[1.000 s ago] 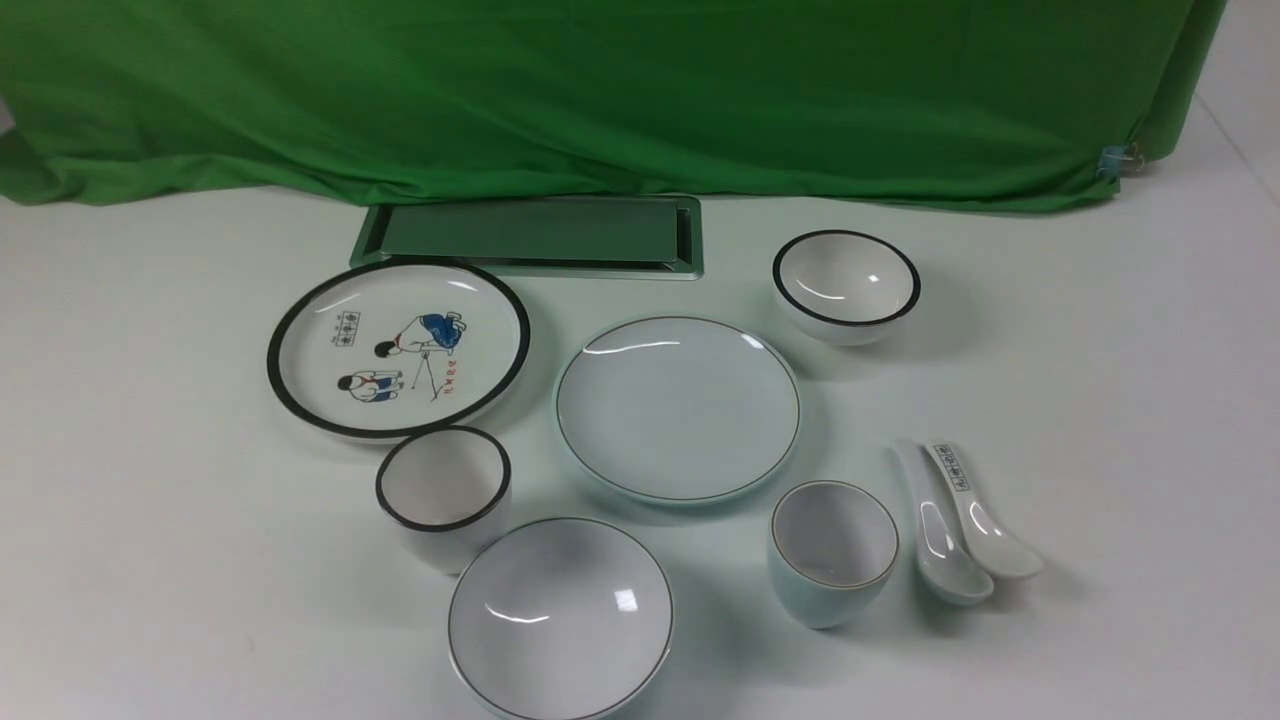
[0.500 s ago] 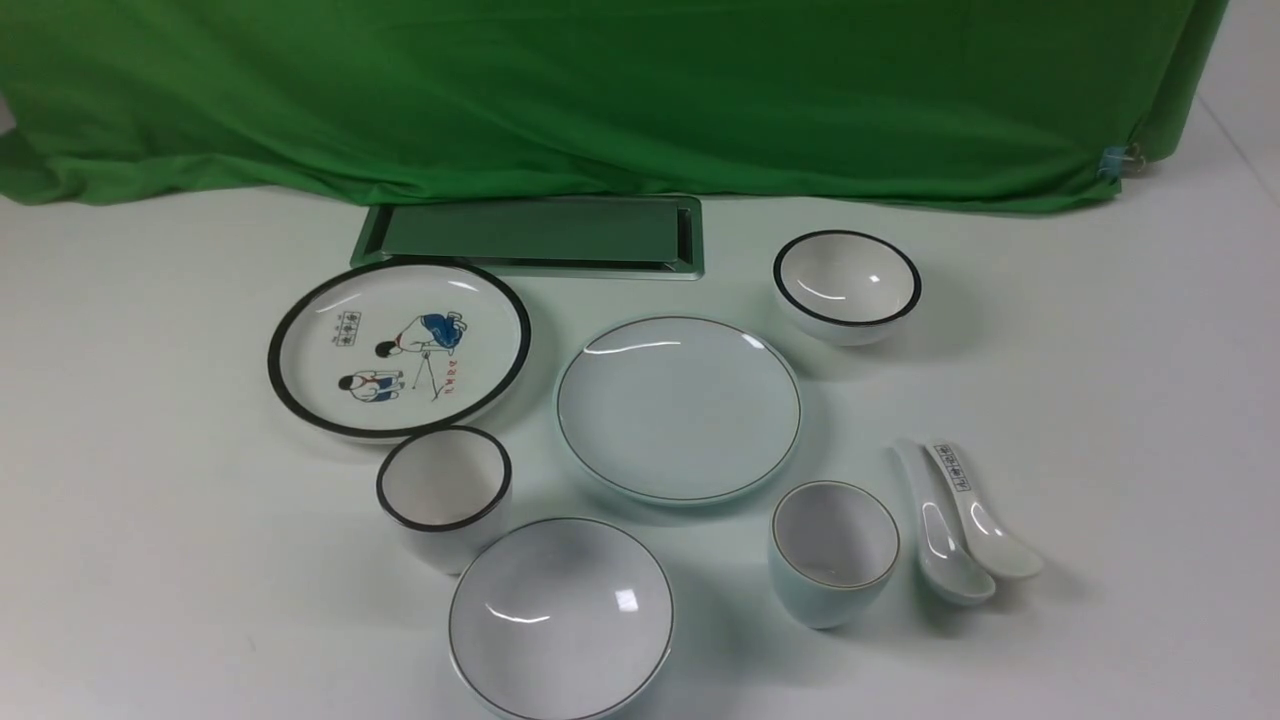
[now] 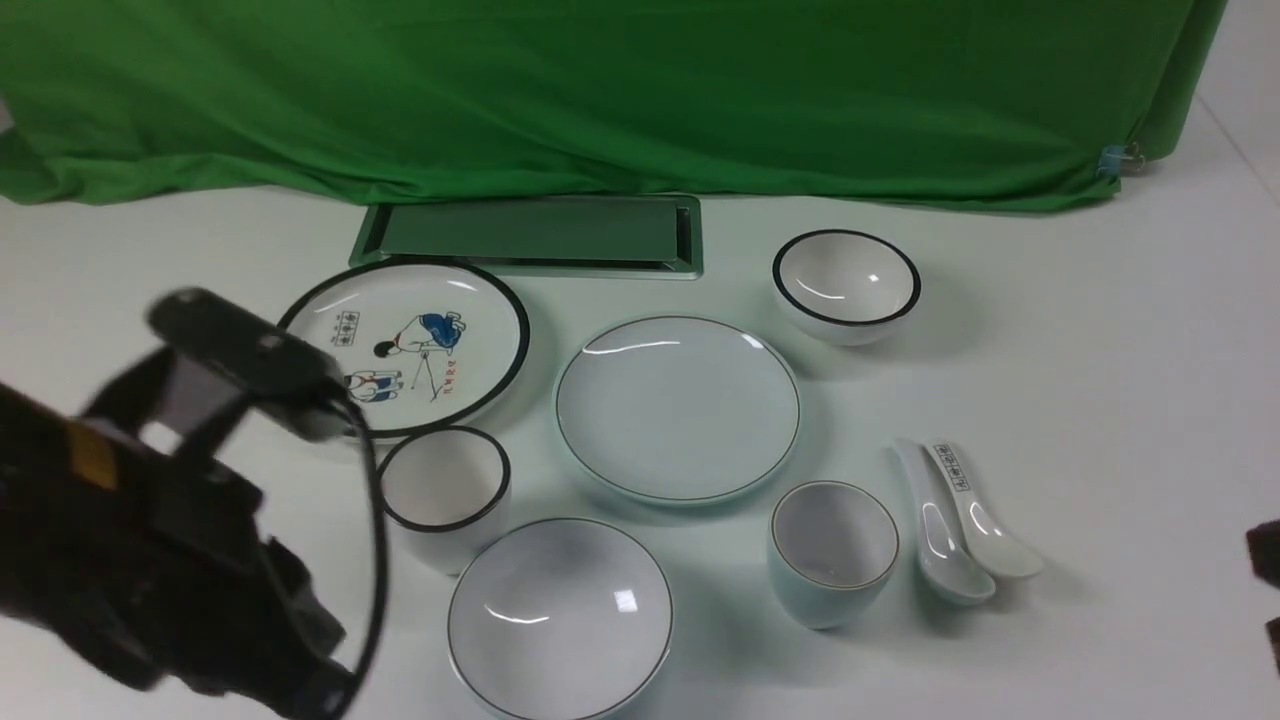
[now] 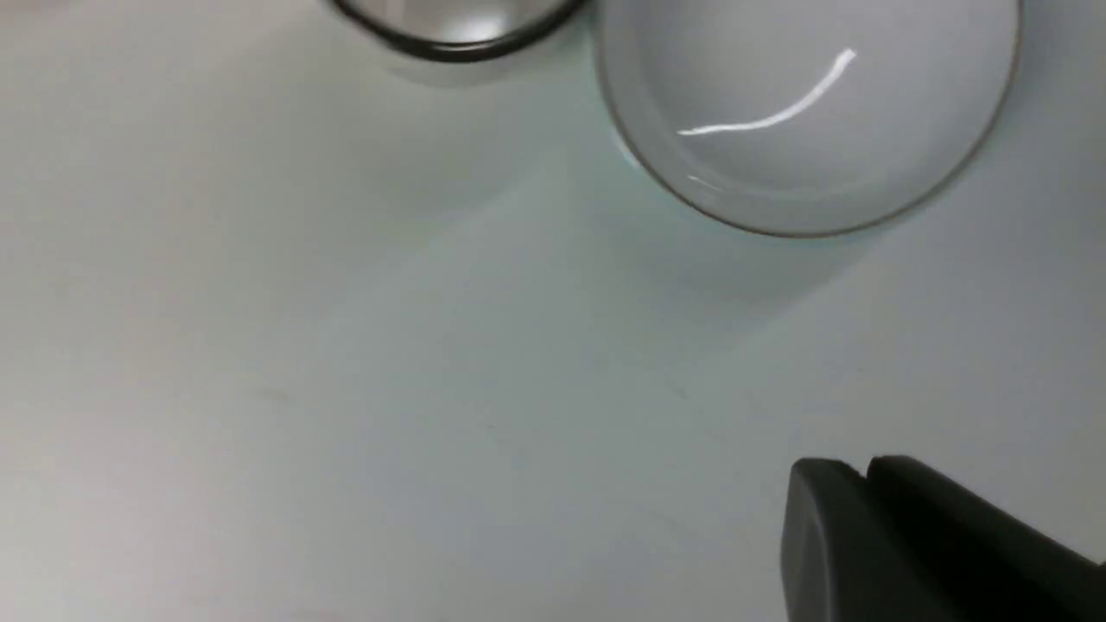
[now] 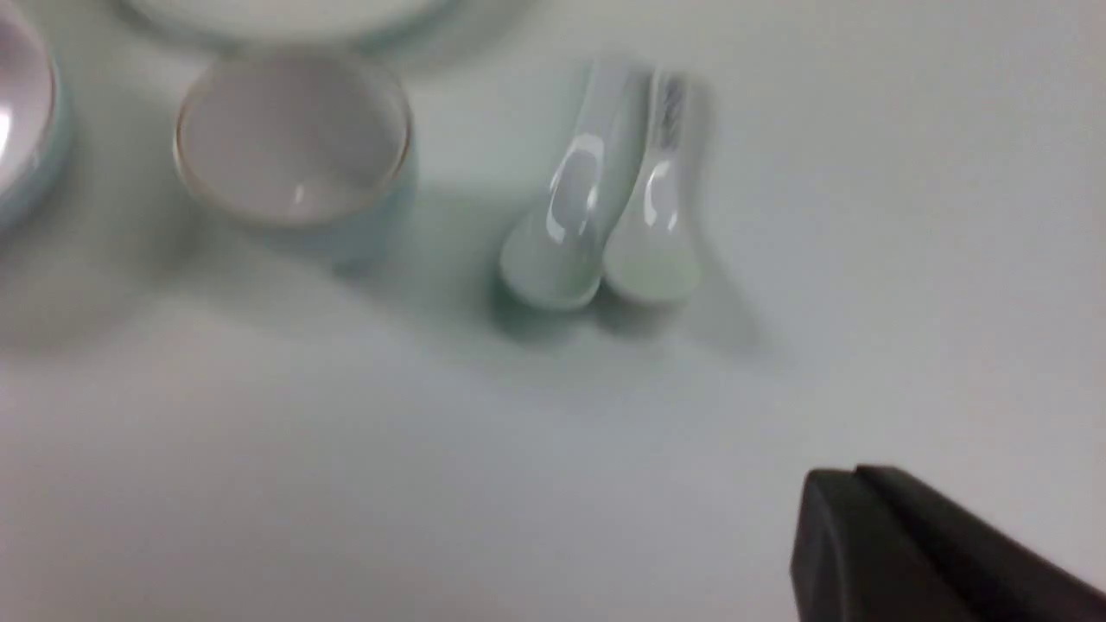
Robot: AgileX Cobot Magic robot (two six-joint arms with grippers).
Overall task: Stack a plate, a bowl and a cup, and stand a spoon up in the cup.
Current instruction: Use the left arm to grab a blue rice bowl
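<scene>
The plain pale plate (image 3: 678, 408) lies mid-table. The wide pale bowl (image 3: 560, 618) sits in front of it to the left, and also shows in the left wrist view (image 4: 804, 112). The pale blue cup (image 3: 833, 552) stands in front of the plate to the right, also in the right wrist view (image 5: 294, 147). The plain spoon (image 3: 940, 530) lies right of the cup (image 5: 570, 199). My left gripper (image 4: 867, 466) is shut and empty, above bare table short of the bowl. My right gripper (image 5: 855, 473) is shut and empty, short of the spoons.
A black-rimmed cartoon plate (image 3: 398, 347), a black-rimmed cup (image 3: 444, 490) next to the bowl, a black-rimmed bowl (image 3: 846, 284) and a marked spoon (image 3: 980, 510) touching the plain one. A metal tray (image 3: 530, 235) and green cloth (image 3: 600, 90) at the back. My left arm (image 3: 180, 520) stands left of the bowl.
My left arm has come into the front view at the lower left. A dark bit of my right arm shows at the right edge. The dishes have not moved.
</scene>
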